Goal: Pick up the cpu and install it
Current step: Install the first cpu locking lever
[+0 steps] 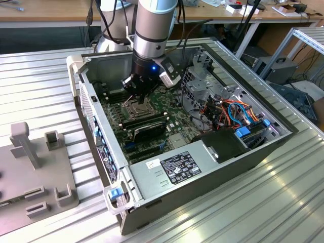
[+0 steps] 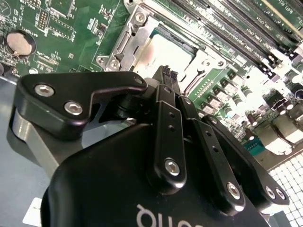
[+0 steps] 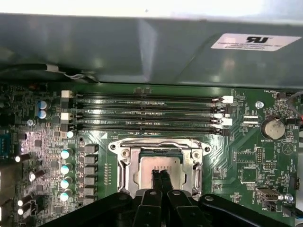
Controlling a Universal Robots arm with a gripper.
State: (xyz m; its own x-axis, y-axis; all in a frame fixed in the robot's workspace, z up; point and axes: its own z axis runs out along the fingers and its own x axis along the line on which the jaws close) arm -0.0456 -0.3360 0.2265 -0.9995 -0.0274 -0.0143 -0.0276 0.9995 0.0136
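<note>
Ribbed metal table [image 1: 283, 202], open PC case [image 1: 202, 174]. Gripper [image 3: 161, 175] low over socket frame [image 3: 124, 166], jaws clenched, nothing between. Cpu [image 3: 174, 165] flat in socket under tips. Placement looks done; latch state unclear.
</note>
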